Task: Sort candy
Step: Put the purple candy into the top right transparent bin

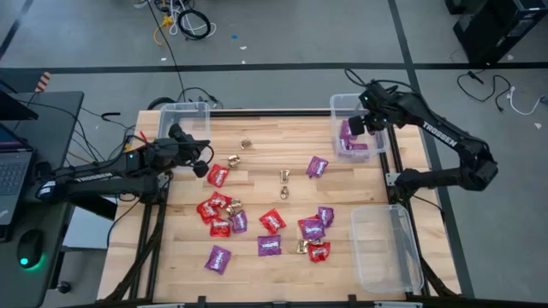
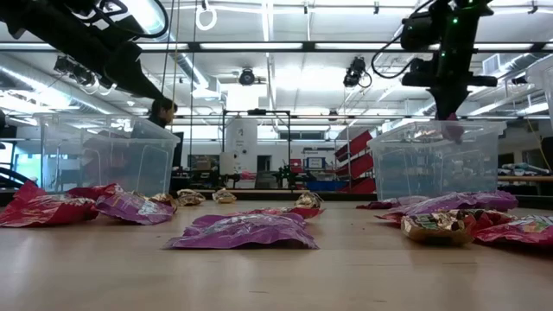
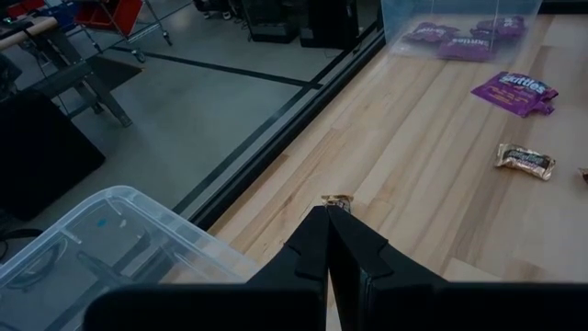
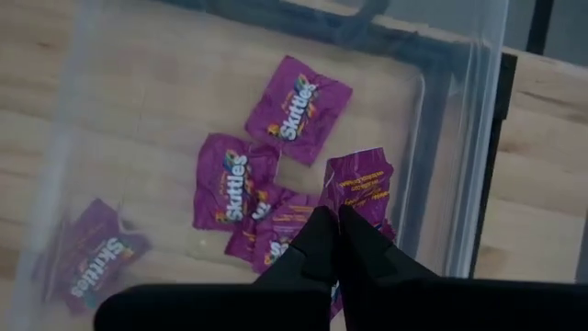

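Note:
The candy lies spread over the wooden table: red packets [image 1: 218, 175], purple packets [image 1: 270, 245] and small gold pieces [image 1: 284, 175]. My right gripper [image 1: 360, 124] hangs over the far right clear bin [image 1: 336, 104], shut on a purple packet [image 4: 360, 179]. Several purple packets [image 4: 296, 108] lie flat on that bin's floor. My left gripper [image 1: 201, 154] is shut with nothing between its fingers, raised beside the far left clear bin [image 1: 184, 111]. Just beyond its fingertips [image 3: 331, 211] a gold piece [image 3: 337, 199] lies on the table. My right gripper pinches the purple packet by one edge [image 4: 354, 200] between its two fingertips. The fingers come from above, pointing steeply down. The packet hangs below them [image 2: 453, 130], inside the bin's top and clear of the packets on its floor.
A third clear bin [image 1: 385, 248] stands at the table's near right corner. The far left bin holds no candy that I can see. Bare wood lies along the near edge and between the candy groups. A laptop and a mouse sit on a desk left of the table.

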Tool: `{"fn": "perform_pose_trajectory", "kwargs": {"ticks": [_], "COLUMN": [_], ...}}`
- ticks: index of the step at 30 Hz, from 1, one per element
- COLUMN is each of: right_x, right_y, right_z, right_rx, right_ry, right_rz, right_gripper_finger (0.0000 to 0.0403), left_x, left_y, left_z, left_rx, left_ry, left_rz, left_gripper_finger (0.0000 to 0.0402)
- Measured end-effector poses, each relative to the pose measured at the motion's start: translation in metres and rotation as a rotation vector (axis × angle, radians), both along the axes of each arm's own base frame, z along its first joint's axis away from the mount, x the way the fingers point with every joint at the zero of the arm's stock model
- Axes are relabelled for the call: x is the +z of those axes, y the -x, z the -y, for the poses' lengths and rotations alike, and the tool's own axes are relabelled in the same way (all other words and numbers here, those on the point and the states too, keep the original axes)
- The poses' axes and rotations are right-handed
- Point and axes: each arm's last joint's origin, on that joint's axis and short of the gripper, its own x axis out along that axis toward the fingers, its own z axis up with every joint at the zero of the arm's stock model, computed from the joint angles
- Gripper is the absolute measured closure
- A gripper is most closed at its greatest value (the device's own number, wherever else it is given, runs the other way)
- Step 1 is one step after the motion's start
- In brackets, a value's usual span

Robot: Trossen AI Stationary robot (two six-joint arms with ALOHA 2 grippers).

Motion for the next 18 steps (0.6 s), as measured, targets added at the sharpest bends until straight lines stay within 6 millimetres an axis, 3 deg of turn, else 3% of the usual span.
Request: {"fn": "perform_pose_trajectory", "kwargs": {"ticks": [11, 18], "right_x": [-0.021, -0.031], "right_y": [-0.015, -0.020], "right_z": [0.017, 0.024], "right_rx": [0.016, 0.019], "right_ry": [-0.064, -0.091], "right_rz": [-0.065, -0.107], "right_gripper_finger": [0.0396, 0.0372], "left_x": [0.000, 0.000], "left_y": [0.000, 0.000], "left_z": [0.000, 0.000], "left_rx": [0.000, -0.002], "left_ry": [-0.001, -0.003], "left_rz": [-0.001, -0.004], "left_gripper_finger": [0.0393, 0.0393]}}
